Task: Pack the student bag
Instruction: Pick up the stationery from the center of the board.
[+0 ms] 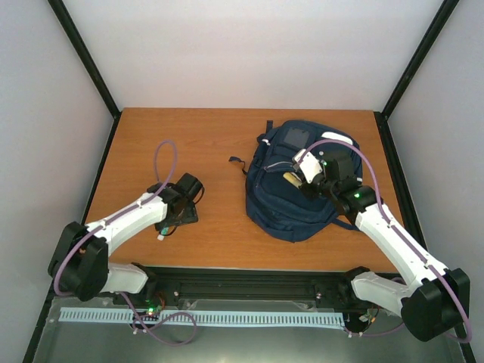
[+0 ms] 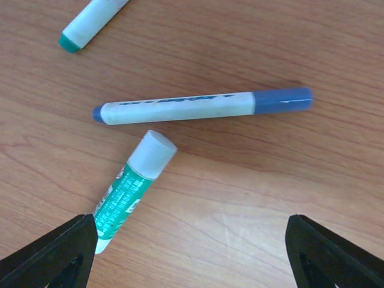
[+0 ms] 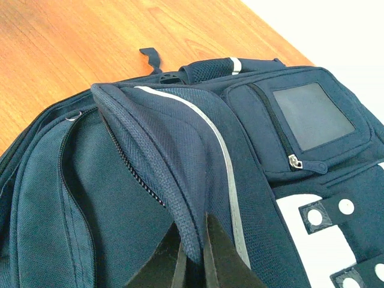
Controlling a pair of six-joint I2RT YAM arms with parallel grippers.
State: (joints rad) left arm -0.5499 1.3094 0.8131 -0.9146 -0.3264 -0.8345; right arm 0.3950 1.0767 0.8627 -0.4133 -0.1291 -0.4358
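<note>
The student bag [image 1: 281, 198] lies on the right half of the table, navy with a thin pale stripe and white patches. My right gripper [image 1: 306, 178] is shut on the raised edge of the bag's flap [image 3: 180, 156]; its dark fingers [image 3: 225, 255] pinch the fabric beside the open zipper. My left gripper [image 1: 181, 208] hovers low over the table's left side, open wide, with bare wood between its fingertips [image 2: 54, 252]. A green-and-white glue stick [image 2: 132, 192] lies just ahead of the left finger. A blue-capped marker [image 2: 204, 106] lies beyond it.
A third pen with a green tip [image 2: 90, 23] lies at the top left of the left wrist view. The bag's front pocket with a zipper pull [image 3: 294, 161] faces up. Black frame posts and white walls enclose the wooden table [image 1: 219, 144].
</note>
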